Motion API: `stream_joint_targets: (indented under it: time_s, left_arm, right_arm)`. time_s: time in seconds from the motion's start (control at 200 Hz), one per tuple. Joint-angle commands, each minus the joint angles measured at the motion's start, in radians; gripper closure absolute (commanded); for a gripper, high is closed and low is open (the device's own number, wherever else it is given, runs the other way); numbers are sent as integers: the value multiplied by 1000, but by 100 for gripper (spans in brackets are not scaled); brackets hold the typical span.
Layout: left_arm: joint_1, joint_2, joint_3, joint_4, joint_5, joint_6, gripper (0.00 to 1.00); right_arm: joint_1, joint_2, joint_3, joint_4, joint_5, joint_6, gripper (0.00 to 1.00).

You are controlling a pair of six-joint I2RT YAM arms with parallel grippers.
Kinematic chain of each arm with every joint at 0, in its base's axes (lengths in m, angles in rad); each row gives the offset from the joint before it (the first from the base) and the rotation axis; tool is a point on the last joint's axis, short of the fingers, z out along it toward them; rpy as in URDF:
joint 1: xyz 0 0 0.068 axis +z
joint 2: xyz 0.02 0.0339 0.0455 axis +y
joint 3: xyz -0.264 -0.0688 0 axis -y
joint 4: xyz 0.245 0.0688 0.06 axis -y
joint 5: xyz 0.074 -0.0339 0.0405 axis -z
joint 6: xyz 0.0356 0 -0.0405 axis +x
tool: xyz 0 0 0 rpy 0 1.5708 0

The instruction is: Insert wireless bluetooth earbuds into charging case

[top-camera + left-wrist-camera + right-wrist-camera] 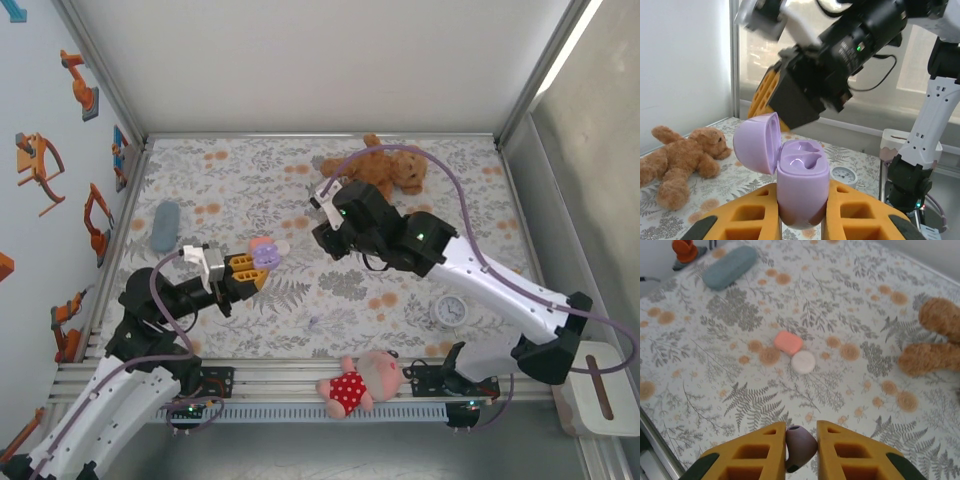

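Left wrist view has my left gripper (802, 212) at the bottom edge, its orange fingers (740, 220) closed tight on the lower body of the lilac charging case (802, 175), which stands upright between them. Its lid (757, 142) is swung open to the left, and both moulded wells in the top look empty. Just behind and above the case hangs my right arm (840, 55), blurred. Beyond it a brown teddy bear (680, 160) lies on the floral table cover (715, 190), and a small round clock (844, 175) sits further right. On the right wrist camera, my right gripper (801, 452) is clamped on a lilac earbud (801, 442), pinched between the two orange fingertips above the cloth. Further out on the cloth lie a coral case (788, 342) and a round white case (803, 361), just beside each other, with a blue-grey oblong case (730, 267) well apart at the far left. From overhead, a pink plush pig (362, 382) in a red dress rests on the front rail.
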Motion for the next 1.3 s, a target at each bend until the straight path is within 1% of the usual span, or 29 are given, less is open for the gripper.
stream_joint_targets:
  time_s: [0.0, 0.075, 0.295, 0.571, 0.836, 1.297]
  left_arm:
    - [-7, 33, -7, 100, 22, -24, 99]
    - [-7, 62, -9, 130, 25, -30, 99]
    - [-8, 119, -4, 194, 41, -42, 99]
    - [-12, 145, -2, 217, 48, -44, 99]
    - [-16, 143, -3, 222, 51, -45, 99]
    - [-19, 130, -6, 214, 51, -43, 99]
  right_arm:
    - [1, -49, 18, 99, -45, -96, 81]
    - [1, -75, 11, 152, -89, -117, 81]
    - [26, -104, 3, 256, -157, -136, 81]
    - [103, -78, 26, 283, -196, -209, 81]
    - [139, -46, 38, 302, -204, -244, 81]
    - [165, -3, 62, 289, -194, -268, 81]
